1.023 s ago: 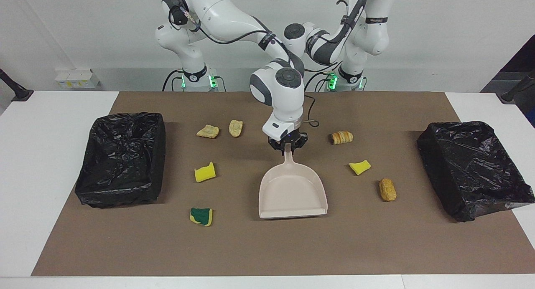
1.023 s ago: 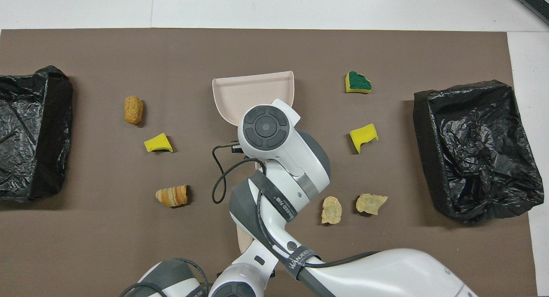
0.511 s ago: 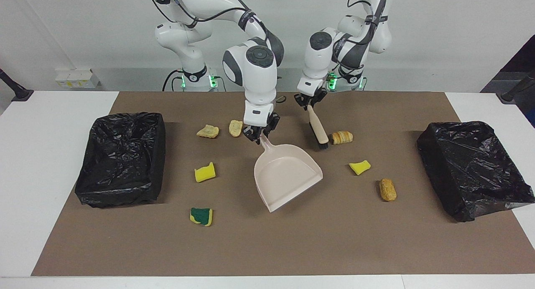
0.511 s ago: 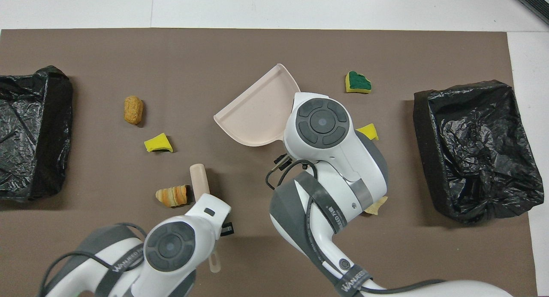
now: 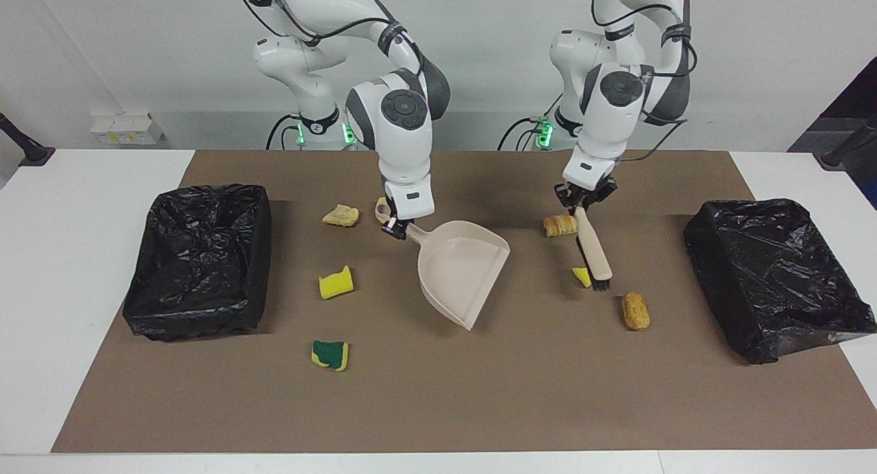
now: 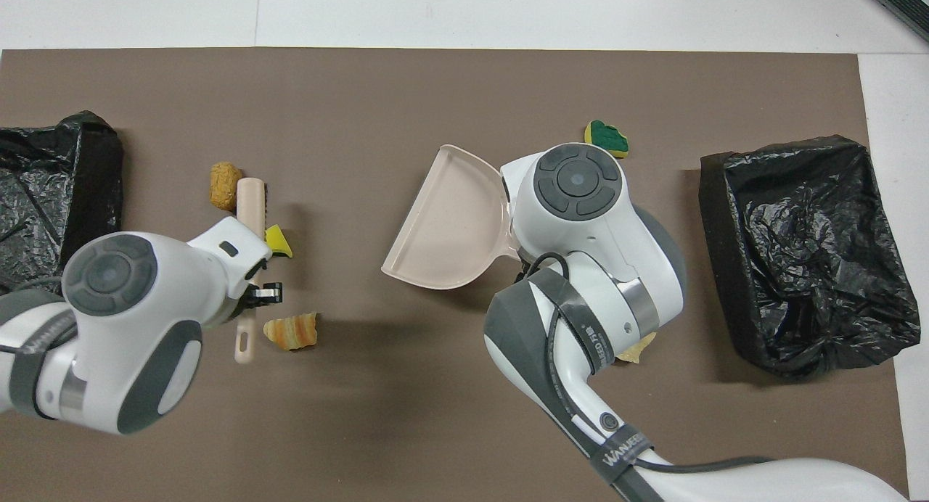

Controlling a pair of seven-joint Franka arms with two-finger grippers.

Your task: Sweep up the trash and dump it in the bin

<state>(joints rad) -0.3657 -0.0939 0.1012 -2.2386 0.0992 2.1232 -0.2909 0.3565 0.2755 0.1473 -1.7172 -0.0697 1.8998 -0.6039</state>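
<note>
**Op:** OK, live. My right claw (image 5: 399,229) is pinched tight on the dustpan (image 5: 460,272) handle, pan tilted, mouth turned twd the left arm's end of the desk (image 5: 89,392). Left claw (image 5: 583,201) clamped on the brush (image 5: 595,249) handle, bristles down just beside a yellow sponge bit (image 5: 581,276).

**Obs:** Where's the trash rn?

**Op:** All loose on the brown mat (image 5: 438,405), none in the pan or in either bin. Striped bread roll (image 5: 560,225) sits right by the brush handle, golden lump (image 5: 635,311) near the bristles. At the right arm's end: yellow sponge (image 5: 336,283), green-and-yellow sponge (image 5: 330,355), two tan lumps; one (image 5: 340,216) clear to see, the other (image 5: 381,209) half hidden by my right claw.

**Obs:** Risks?

**Op:** Biggest imo: pan and brush are well apart. If I flick the sponge bit now, it skids across the mat w/o reaching the lip. Sponge is light, prob bounces or rolls under the bristles. Also pan edge looks lifted off the mat, so bits could slide under it. And the brush handle could knock the roll sideways on the backswing.

**Obs:** Bins?

**Op:** Black-bagged bin (image 5: 199,258) at the right arm's end, another (image 5: 774,275) at the left arm's end. Bags are slack; a tipped pan could snag the plastic, spill short.
</note>
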